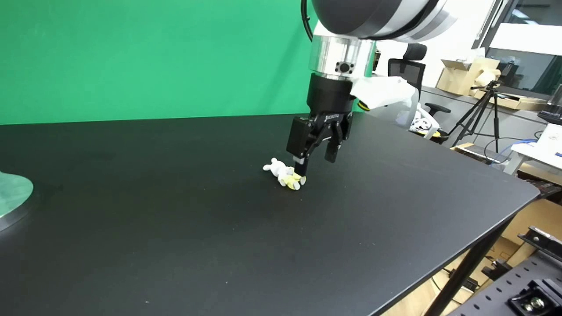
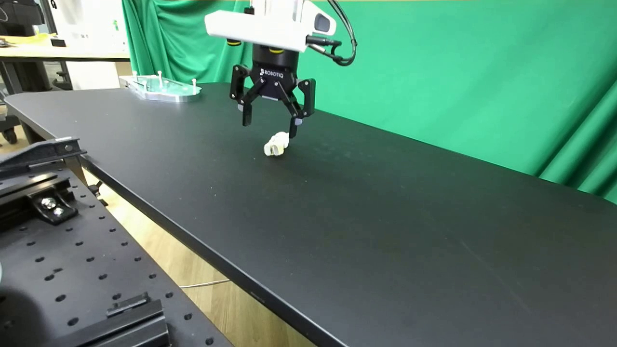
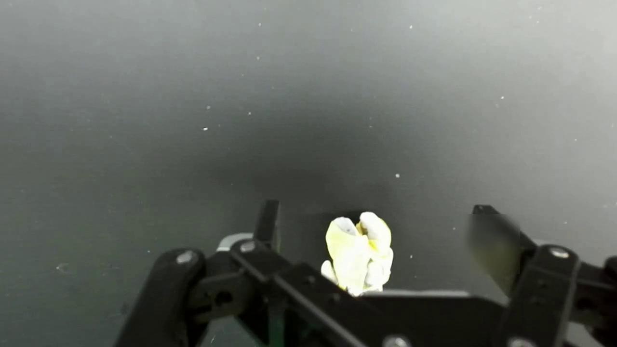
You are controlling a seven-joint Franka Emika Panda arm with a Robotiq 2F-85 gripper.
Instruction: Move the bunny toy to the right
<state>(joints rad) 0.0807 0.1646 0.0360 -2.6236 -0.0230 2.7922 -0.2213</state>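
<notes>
The bunny toy is small and white with yellow on its lower body. It lies flat on the dark table in both exterior views, and it also shows in an exterior view. My gripper points down with its fingers spread, low over the table. In an exterior view the gripper has one fingertip close beside the toy; I cannot tell if they touch. In the wrist view the toy lies between the open fingers of the gripper, nearer the left finger. Its lower end is hidden by the gripper body.
The black table has its edge on the right in an exterior view. A clear, greenish plate with white pegs stands at the table's far end. A round greenish object is cut off at the left. A green backdrop stands behind.
</notes>
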